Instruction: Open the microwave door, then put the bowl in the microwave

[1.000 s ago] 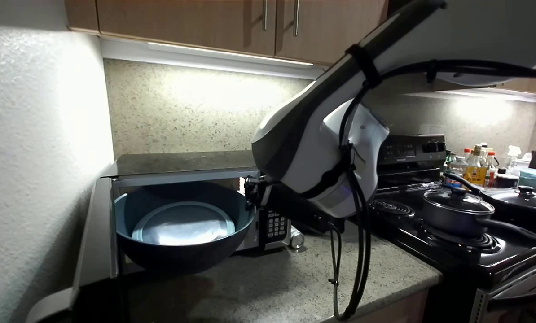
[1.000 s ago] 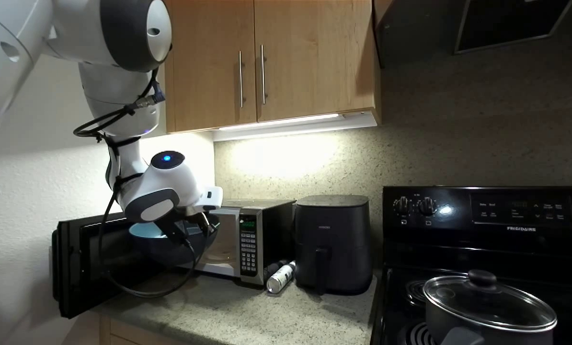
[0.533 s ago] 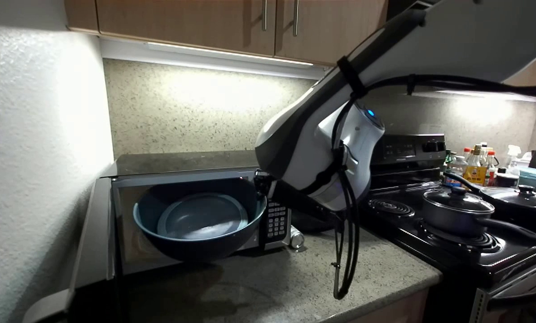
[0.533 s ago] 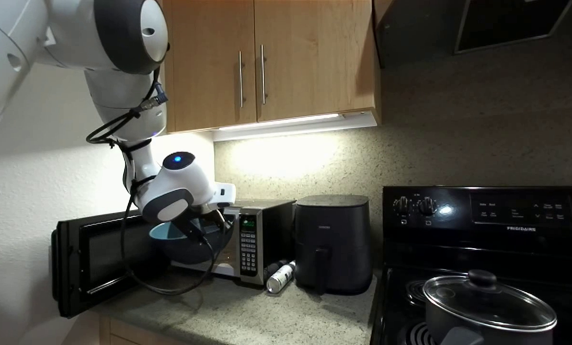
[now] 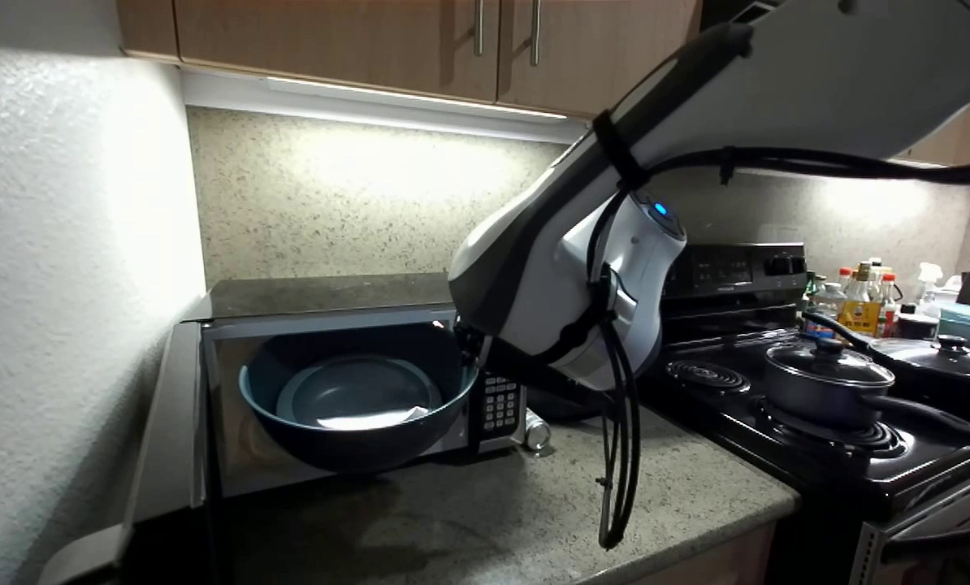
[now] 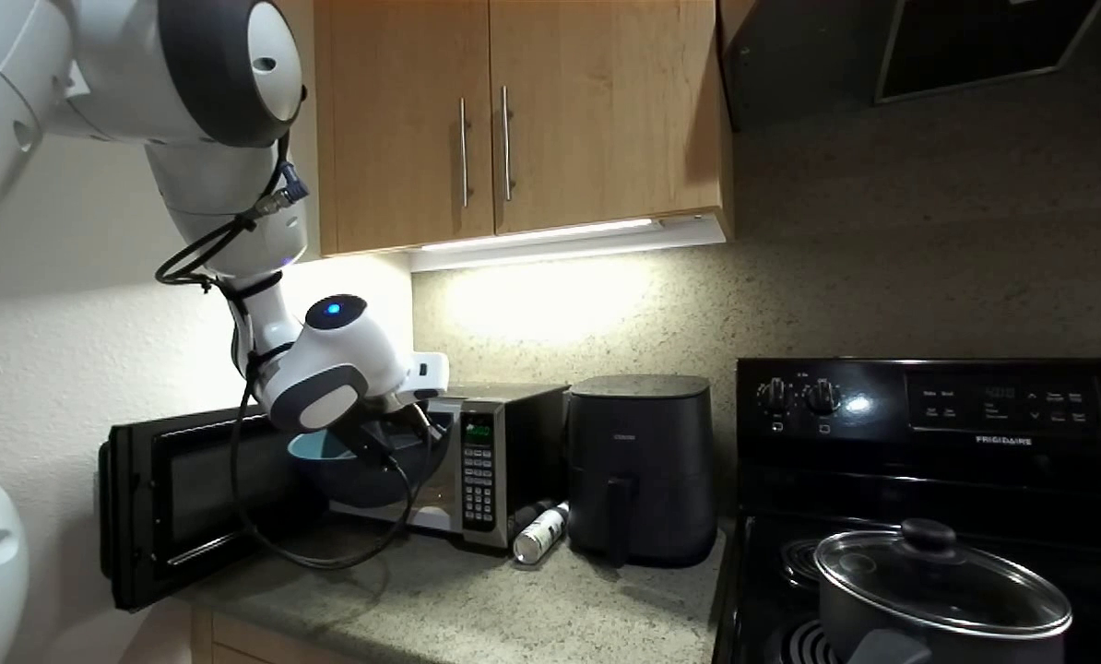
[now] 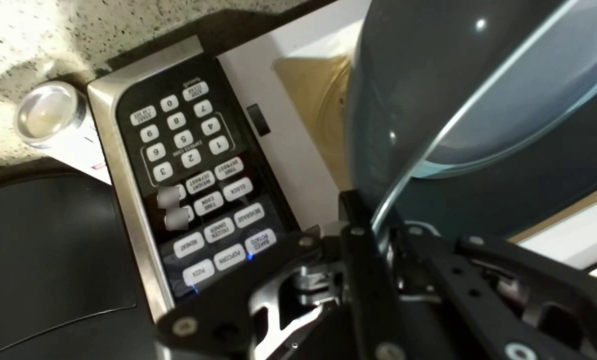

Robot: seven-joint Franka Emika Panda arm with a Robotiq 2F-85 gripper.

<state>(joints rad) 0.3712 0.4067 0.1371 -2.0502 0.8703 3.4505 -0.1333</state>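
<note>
Fingers [image 7: 361, 270] pinched almost together on its rim [image 7: 451, 130], we hold the bowl [image 5: 347, 448] before the microwave [image 6: 479, 475], which fills the back left corner of the worktop [image 6: 606, 609]. With the microwave door [image 6: 219, 489] open, loading seems in hand; next we should line the bowl up and ease it inside.

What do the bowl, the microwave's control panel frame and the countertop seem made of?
Bowl: perhaps plastic, ceramic or enamelled metal, the look leaves it open; glossy, with sharp highlights on its dark bluish wall.
Control panel frame: probably stainless steel, satin, from its silvery sheen.
Countertop: granite or laminate imitating it, seemingly smooth, with dark specks.
</note>
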